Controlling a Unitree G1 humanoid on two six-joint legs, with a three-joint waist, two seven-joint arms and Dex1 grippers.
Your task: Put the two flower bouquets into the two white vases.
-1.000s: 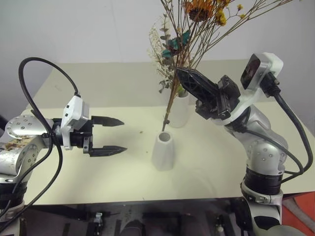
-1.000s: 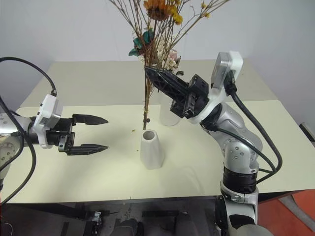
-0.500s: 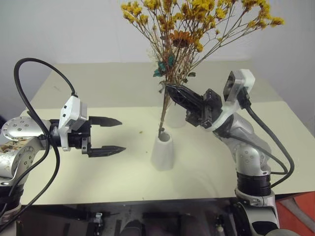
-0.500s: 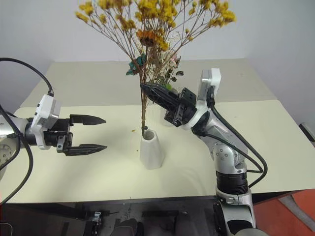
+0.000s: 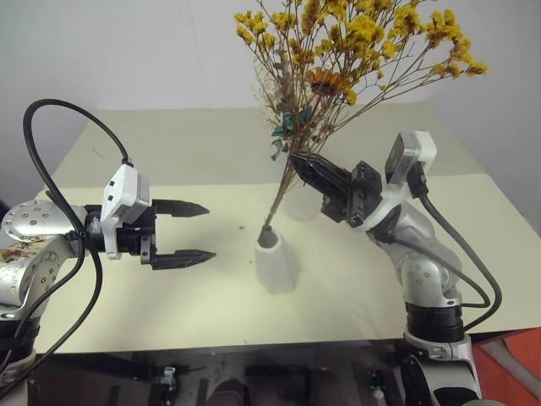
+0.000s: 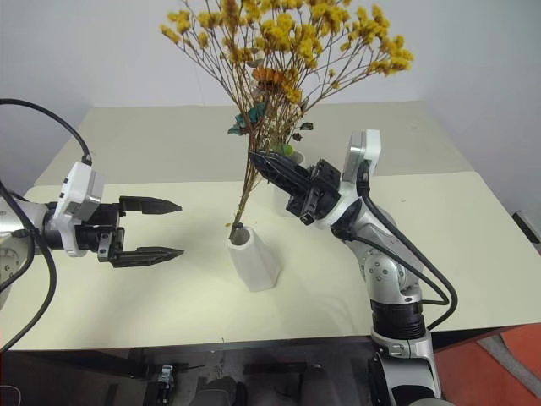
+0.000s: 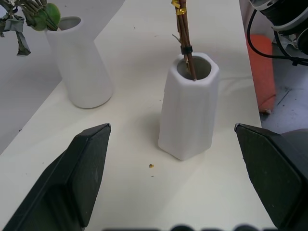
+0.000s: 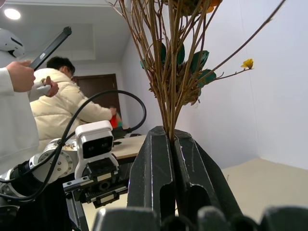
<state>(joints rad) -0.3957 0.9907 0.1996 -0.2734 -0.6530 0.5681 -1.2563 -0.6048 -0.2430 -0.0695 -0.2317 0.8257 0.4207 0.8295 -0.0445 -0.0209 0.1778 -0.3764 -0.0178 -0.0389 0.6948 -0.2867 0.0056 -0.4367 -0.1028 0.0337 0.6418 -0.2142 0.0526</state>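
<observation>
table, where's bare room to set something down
Free: the wide table stretch behind the left gripper, the front strip near the tilted near vase, and the far right corner. Crowded: the middle, where the right gripper holds the yellow bouquet by the far vase.

Indoor robot test room or laboratory. A plain cream-coloured rectangular counter stands against a bare pale wall, carrying little beyond the exercise props. Thick black cables loop off the robot arms. In the right wrist view, two people in pale padded jackets stand at the far side, near a dark brown door, under a round recessed ceiling light.
</observation>
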